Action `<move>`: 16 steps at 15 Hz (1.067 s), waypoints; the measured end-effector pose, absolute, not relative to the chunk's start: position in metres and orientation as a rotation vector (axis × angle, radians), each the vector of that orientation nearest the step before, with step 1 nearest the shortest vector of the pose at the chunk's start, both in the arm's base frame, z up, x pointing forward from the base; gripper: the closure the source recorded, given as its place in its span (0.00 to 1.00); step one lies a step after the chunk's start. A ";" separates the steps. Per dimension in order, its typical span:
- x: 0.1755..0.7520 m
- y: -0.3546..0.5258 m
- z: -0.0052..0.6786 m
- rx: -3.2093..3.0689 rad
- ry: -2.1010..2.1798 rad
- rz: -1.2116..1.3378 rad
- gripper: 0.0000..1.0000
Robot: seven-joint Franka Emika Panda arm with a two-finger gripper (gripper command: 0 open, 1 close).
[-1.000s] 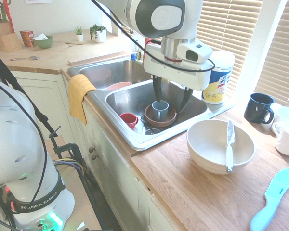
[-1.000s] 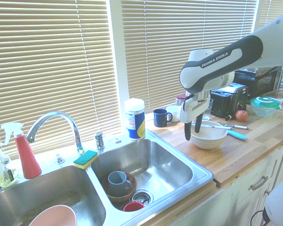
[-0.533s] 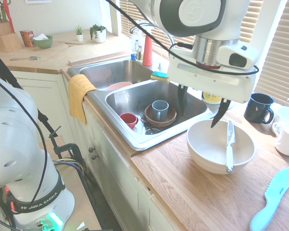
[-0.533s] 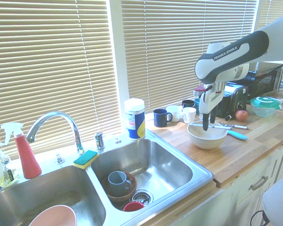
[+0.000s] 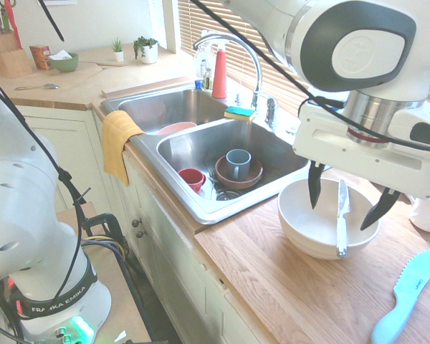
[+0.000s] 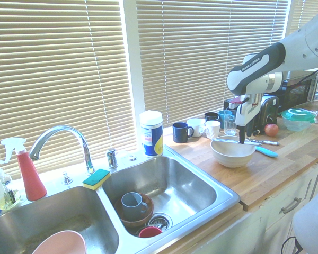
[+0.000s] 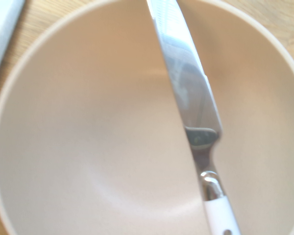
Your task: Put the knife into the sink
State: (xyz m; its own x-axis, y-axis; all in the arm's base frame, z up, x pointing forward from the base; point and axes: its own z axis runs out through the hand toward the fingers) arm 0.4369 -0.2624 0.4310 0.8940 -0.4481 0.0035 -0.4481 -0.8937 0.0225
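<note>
Your claw [image 5: 347,203], spread and empty, hangs over the bowl [image 5: 307,228] where the knife [image 5: 341,217] lies ungrasped; pickup, carry and release into the sink [image 5: 201,147] all remain.

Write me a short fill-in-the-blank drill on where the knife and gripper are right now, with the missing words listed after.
1. The slim silvery table knife lies across the wide white ____.
2. The arm's two-finger gripper hangs over that knife with its fingers ____.
3. The broad teal plastic knife lies on the wooden ____.
4. Inside the stainless-steel sink, a grey cup stands in a ____ dish.

Missing words: bowl; open; counter; brown
</note>
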 end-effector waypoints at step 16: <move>0.459 -0.249 0.397 3.043 -0.659 -0.048 1.00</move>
